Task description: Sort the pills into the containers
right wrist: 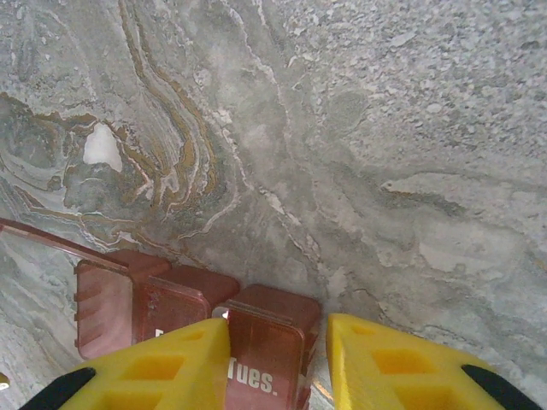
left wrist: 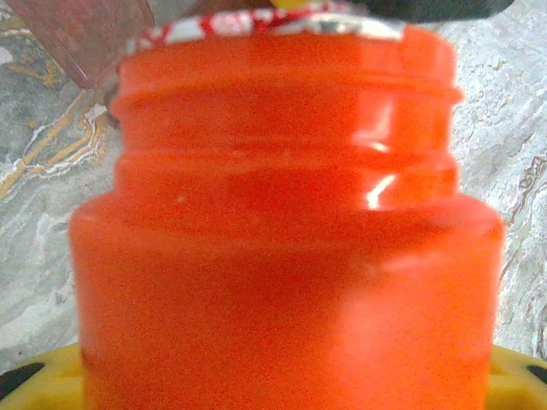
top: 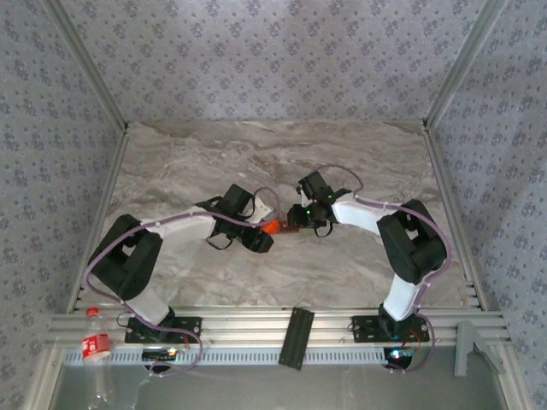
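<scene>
My left gripper (top: 261,232) is shut on the orange bottle (left wrist: 282,256), which lies sideways between its yellow fingers (left wrist: 34,384). The bottle's mouth carries a red and white foil seal (left wrist: 256,21) and points toward the containers (left wrist: 77,34). The containers (right wrist: 171,307) are a dark reddish-brown strip of joined boxes on the marble. My right gripper (right wrist: 278,329) is open and straddles the end box, whose lid reads "Tues.". Its left finger (right wrist: 171,367) touches that lid, and a gap remains at the right finger (right wrist: 385,367). In the top view the right gripper (top: 301,224) faces the bottle (top: 270,226). The pills are out of view.
The marble table (top: 342,162) is boxed in by patterned walls on three sides. On the near rail stand a clear plastic bottle with a red label (top: 96,346), a black strip (top: 297,337) and a grey bracket (top: 470,342).
</scene>
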You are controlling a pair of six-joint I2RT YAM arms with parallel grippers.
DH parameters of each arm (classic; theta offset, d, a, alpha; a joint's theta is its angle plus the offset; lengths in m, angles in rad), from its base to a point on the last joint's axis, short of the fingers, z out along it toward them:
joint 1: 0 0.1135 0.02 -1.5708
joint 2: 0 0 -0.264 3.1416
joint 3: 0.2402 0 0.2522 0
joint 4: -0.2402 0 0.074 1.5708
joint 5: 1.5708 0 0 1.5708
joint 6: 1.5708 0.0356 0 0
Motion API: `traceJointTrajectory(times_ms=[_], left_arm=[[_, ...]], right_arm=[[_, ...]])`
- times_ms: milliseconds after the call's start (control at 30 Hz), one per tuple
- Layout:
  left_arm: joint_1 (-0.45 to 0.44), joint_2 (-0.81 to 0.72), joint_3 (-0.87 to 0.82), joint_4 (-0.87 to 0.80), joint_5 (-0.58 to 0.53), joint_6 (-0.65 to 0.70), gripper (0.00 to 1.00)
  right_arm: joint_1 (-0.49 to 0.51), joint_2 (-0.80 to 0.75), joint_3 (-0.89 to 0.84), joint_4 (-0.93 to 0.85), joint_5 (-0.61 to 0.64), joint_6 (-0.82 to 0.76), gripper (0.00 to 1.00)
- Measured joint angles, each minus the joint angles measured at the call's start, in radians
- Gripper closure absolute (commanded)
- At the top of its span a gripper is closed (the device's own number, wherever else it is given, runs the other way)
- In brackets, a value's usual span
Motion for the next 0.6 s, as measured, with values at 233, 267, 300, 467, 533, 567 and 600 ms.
traceJointTrajectory(times_ms=[233, 267, 300, 467, 533, 567, 600], left_arm=[[0.0, 0.011, 0.011, -0.013, 0.003, 0.004, 1.0], [0.0, 0.011, 0.013, -0.013, 0.003, 0.004, 1.0], [0.0, 0.012, 0.015, -0.017, 0.003, 0.005, 1.0], [0.0, 0.021, 0.032, -0.037, 0.003, 0.012, 1.0], [0.0, 0.028, 0.039, -0.045, 0.003, 0.017, 1.0], [0.0, 0.03, 0.043, -0.053, 0.003, 0.02, 1.0], [0.0, 0.03, 0.045, -0.06, 0.003, 0.023, 1.0]], right_arm=[[-0.003, 0.001, -0.012, 0.026, -0.018, 0.001, 0.64], [-0.003, 0.001, -0.014, 0.03, -0.021, 0.002, 0.64], [-0.005, 0.001, -0.017, 0.035, -0.024, 0.005, 0.64], [-0.007, 0.001, -0.023, 0.05, -0.03, 0.008, 0.63], [-0.008, 0.001, -0.026, 0.054, -0.032, 0.009, 0.63], [-0.008, 0.001, -0.027, 0.055, -0.032, 0.009, 0.63], [-0.01, 0.001, -0.027, 0.055, -0.032, 0.009, 0.62]])
